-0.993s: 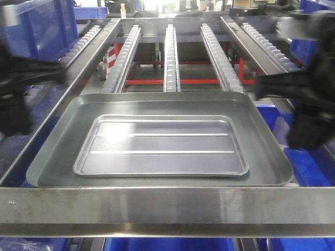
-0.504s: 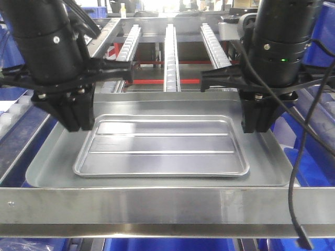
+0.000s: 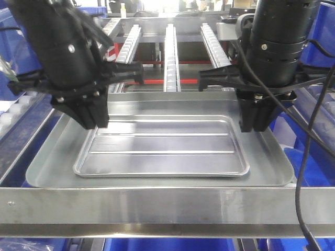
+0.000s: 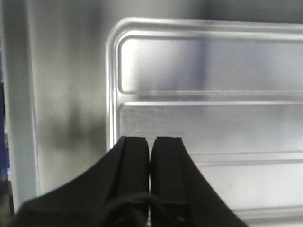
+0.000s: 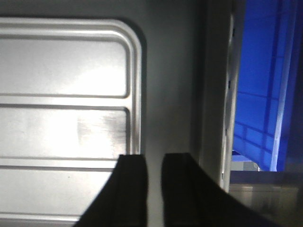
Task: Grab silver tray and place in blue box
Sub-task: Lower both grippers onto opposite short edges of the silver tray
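The front camera is looking forward and slightly down over a steel rail [image 3: 167, 206] from farther back, taking in the whole silver tray [image 3: 162, 144]. The left wrist camera is pointing down at a slant, close in, past the left hand [image 4: 150, 142] at the tray's left end. The right wrist camera is doing likewise past the right hand [image 5: 154, 161] at its right end, catching the blue box [image 5: 258, 94] alongside.

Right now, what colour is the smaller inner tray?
Shiny silver; the silver tray shows best in the front view.
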Available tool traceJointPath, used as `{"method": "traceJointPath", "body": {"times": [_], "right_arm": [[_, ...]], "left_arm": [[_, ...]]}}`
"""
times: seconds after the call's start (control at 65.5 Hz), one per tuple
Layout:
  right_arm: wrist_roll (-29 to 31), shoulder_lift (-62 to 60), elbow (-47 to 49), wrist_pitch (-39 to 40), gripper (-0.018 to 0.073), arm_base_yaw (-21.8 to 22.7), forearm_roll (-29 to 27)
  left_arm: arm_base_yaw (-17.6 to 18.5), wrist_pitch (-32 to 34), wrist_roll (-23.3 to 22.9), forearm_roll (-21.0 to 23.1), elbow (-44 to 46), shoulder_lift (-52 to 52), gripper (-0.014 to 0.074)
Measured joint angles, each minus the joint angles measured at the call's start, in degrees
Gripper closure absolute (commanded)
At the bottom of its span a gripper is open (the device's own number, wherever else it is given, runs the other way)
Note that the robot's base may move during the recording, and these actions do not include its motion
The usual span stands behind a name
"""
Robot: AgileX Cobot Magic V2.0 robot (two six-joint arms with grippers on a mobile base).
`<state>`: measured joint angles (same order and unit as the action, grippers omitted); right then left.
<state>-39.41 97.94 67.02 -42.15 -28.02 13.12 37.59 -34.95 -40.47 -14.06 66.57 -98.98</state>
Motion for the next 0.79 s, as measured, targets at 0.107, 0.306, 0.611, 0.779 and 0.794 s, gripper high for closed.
{"method": "traceJointPath", "body": {"times": [0.107,0.306,0.611,0.779,0.794], "right_arm": [[0.0,0.0,0.0,0.16,0.0176,0.0,0.0],[0.0,0.28,0.0,0.41,0.0176,0.0,0.0],[0.08,2.9,0.07,0.9,0.0176,0.0,-2.72],[0.08,3.42,0.07,1.38,0.0176,0.0,-3.22],[0.08,3.42,0.07,1.52,0.0176,0.0,-3.22]], "left_arm": [[0.0,-0.01,0.22,-0.37,0.0,-1.0,0.02],[-0.11,-1.3,-1.17,0.13,0.2,-1.14,0.0254],[-1.08,-1.58,-1.27,0.07,0.34,-1.14,0.0298],[-2.98,-1.8,-0.57,-0.17,0.34,-1.28,0.0298],[-2.95,-1.8,-0.42,-0.17,0.34,-1.28,0.0299]]}}
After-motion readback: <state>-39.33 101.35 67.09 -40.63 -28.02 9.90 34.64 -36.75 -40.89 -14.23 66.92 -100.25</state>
